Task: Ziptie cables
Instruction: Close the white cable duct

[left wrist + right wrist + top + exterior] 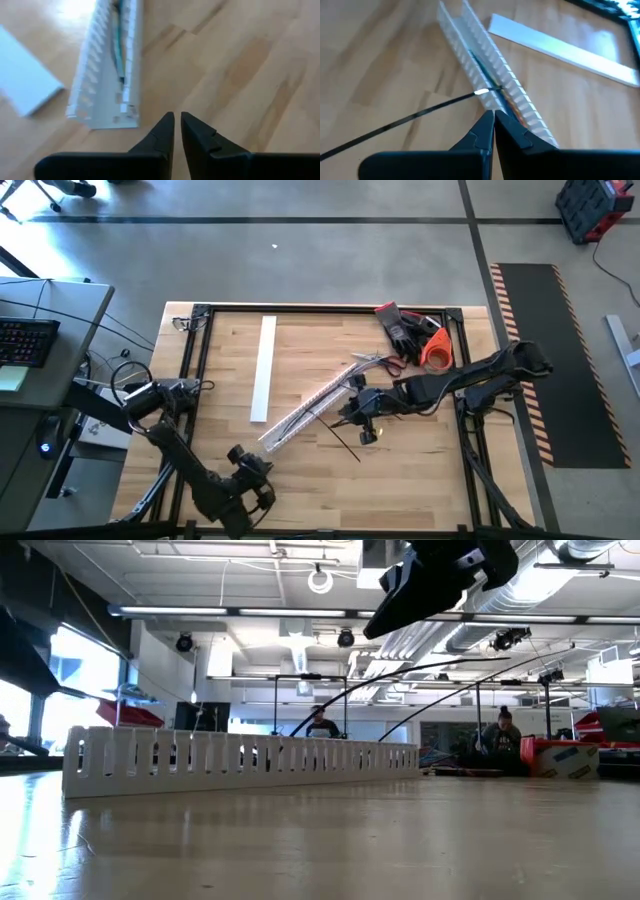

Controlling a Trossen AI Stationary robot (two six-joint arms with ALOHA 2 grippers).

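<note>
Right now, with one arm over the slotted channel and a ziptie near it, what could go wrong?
1. The right end effector is shut above the white slotted channel; the ziptie may not be held firmly, so it could slip or swing off target.
2. The cables lie inside the channel, so threading around them could snag its slots.
3. The left end effector, shut and empty, steadies nothing, so the channel may slide.

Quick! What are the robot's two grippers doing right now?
Left gripper: almost closed, empty, near the channel's end.
Right gripper: shut above the channel; a ziptie is near its tips, grip unclear.
</note>
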